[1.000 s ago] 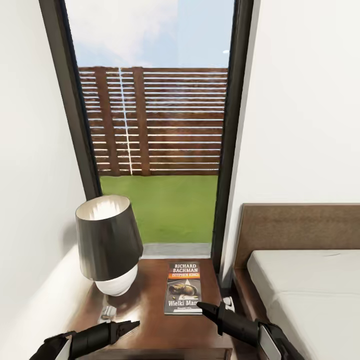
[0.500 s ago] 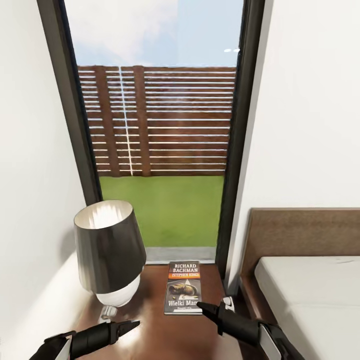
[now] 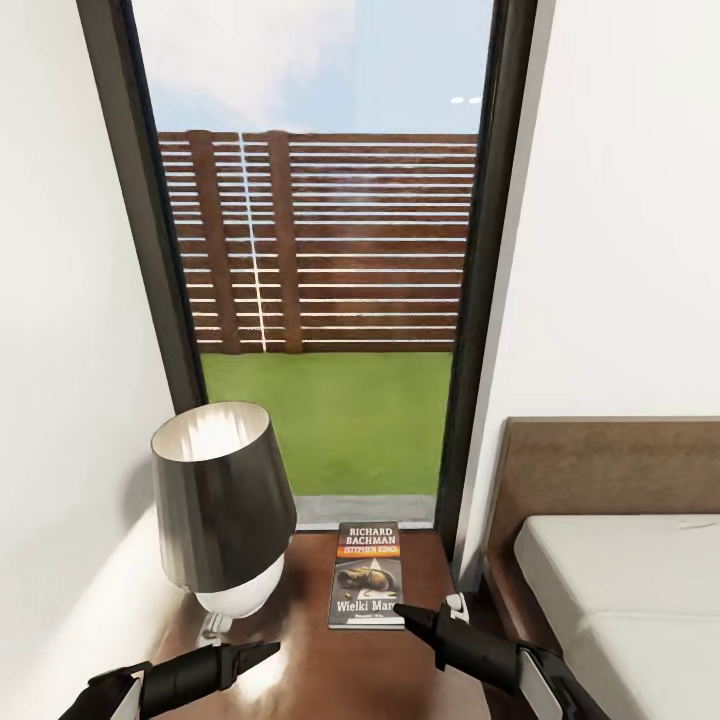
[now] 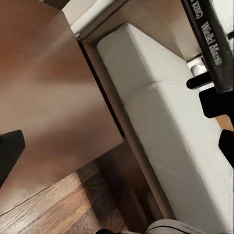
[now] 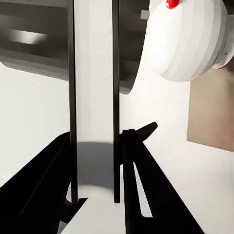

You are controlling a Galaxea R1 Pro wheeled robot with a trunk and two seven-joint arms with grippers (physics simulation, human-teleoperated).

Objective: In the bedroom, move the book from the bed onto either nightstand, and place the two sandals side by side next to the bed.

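One book [image 3: 367,575] is seen held by the right gripper above the dark wooden nightstand [image 3: 400,680], below the tall dark-framed window [image 3: 320,260]. Its cover is dark, crossed by an orange band, with "RICHARD BACHMAN" printed in white above and "Wielki Mar" readable lower down; the rest of that title is covered by the right gripper [image 3: 402,610]. A lamp [image 3: 222,505] with a dark shade and a white base is set on the nightstand top, to the left of the book and apart from it. The bed [image 3: 620,580], with its brown headboard and pale grey mattress, is seen at the right and is cut off by the picture's edge.

From the left wrist view the mattress [image 4: 165,126] and the nightstand top [image 4: 53,107] are shown beside each other, with plank floor [image 4: 58,209] below, and the book [image 4: 207,44] appears only as a narrow strip at the edge.

In the right wrist view, the right gripper [image 5: 95,141] is shown with its two dark fingers [image 5: 134,170] holding the book; its page edges are seen as a pale upright strip between them. In the head view its tip is placed at the book's near right corner, holding it. The left gripper [image 3: 268,650] is held low over the front of the nightstand, holding nothing; how far open it is cannot be told.
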